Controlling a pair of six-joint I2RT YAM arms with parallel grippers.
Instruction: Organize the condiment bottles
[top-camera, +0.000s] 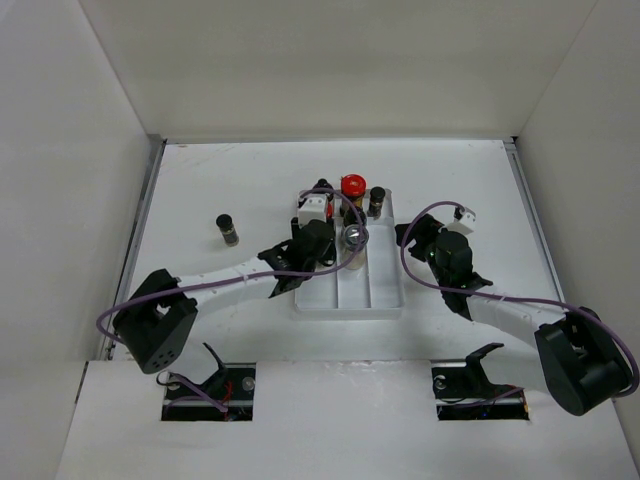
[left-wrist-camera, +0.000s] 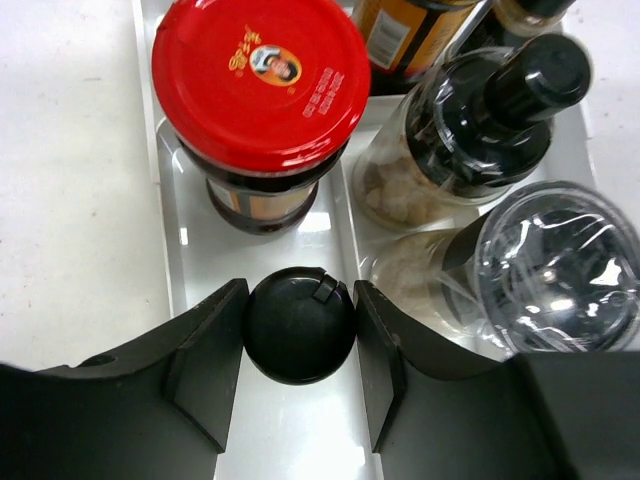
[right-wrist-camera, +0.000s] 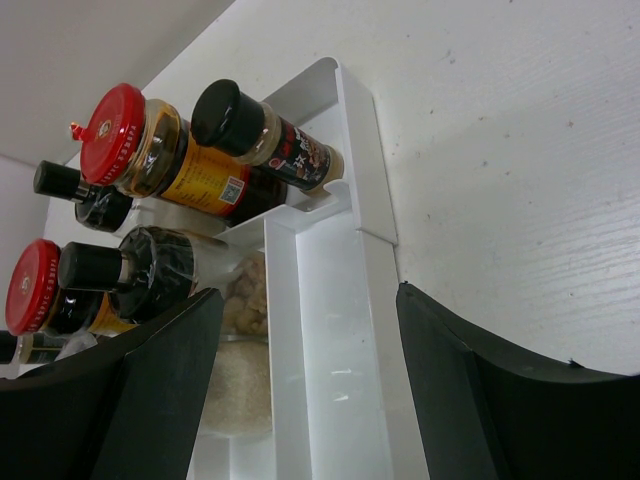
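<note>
My left gripper (left-wrist-camera: 300, 345) is shut on a small black-capped bottle (left-wrist-camera: 300, 320), which stands in the left lane of the white tray (left-wrist-camera: 190, 250). Just ahead stands a brown jar with a red lid (left-wrist-camera: 260, 80). In the middle lane are a dark black-capped bottle (left-wrist-camera: 500, 110) and a clear jar with a silvery lid (left-wrist-camera: 555, 265). In the top view the left gripper (top-camera: 322, 240) is over the tray beside the silvery lid (top-camera: 353, 238). A red-lidded jar (top-camera: 352, 186) and a black-capped bottle (top-camera: 377, 200) stand at the tray's far end. My right gripper (right-wrist-camera: 310, 380) is open and empty, its jaws just outside the tray's right wall.
One black-capped bottle (top-camera: 228, 229) stands alone on the table left of the tray. The right gripper (top-camera: 418, 236) is by the tray's right wall (top-camera: 402, 285). White walls enclose the table on three sides.
</note>
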